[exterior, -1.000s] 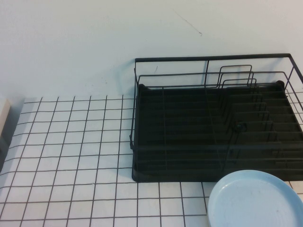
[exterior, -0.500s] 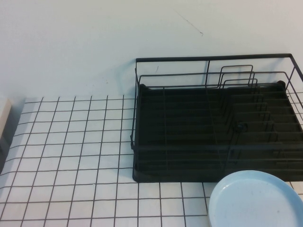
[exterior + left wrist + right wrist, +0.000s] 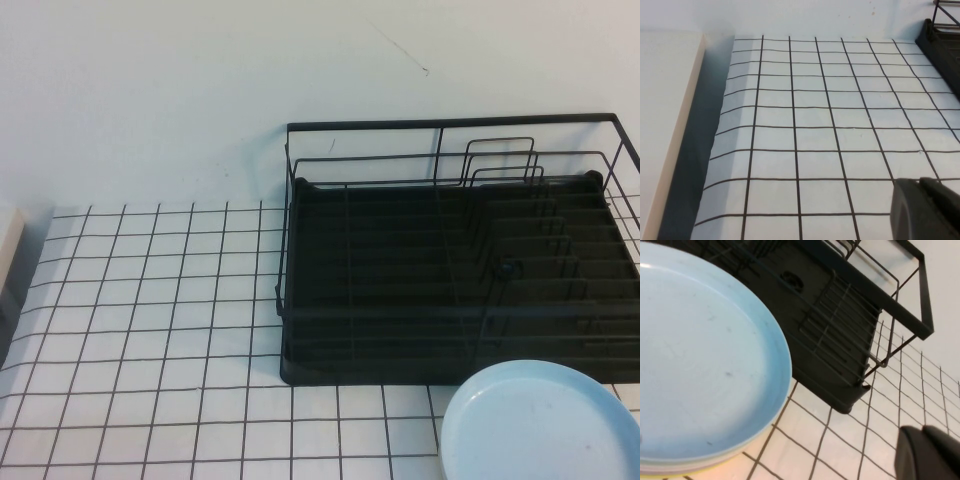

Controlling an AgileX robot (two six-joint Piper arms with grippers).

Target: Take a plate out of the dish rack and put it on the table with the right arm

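The light sky-blue plate (image 3: pixel 540 425) lies flat on the gridded table (image 3: pixel 150 330), just in front of the black wire dish rack (image 3: pixel 400 290) at its right end. The rack holds no plates. In the right wrist view the plate (image 3: pixel 700 355) fills the frame beside the rack's corner (image 3: pixel 850 340), with a paler rim showing under its edge. My right gripper (image 3: pixel 922 429) hangs over bare grid beside the plate, shut and empty. My left gripper (image 3: pixel 919 181) is shut and empty over the table's left part. Neither gripper shows in the high view.
A cream board or ledge (image 3: pixel 665 125) lies past the table's left edge, with a dark gap beside it. The rack's left end (image 3: pixel 940 45) shows in the left wrist view. A white wall stands behind the rack.
The whole high view shifted a few pixels to the right a second ago. Plate and rack keep their places relative to each other.
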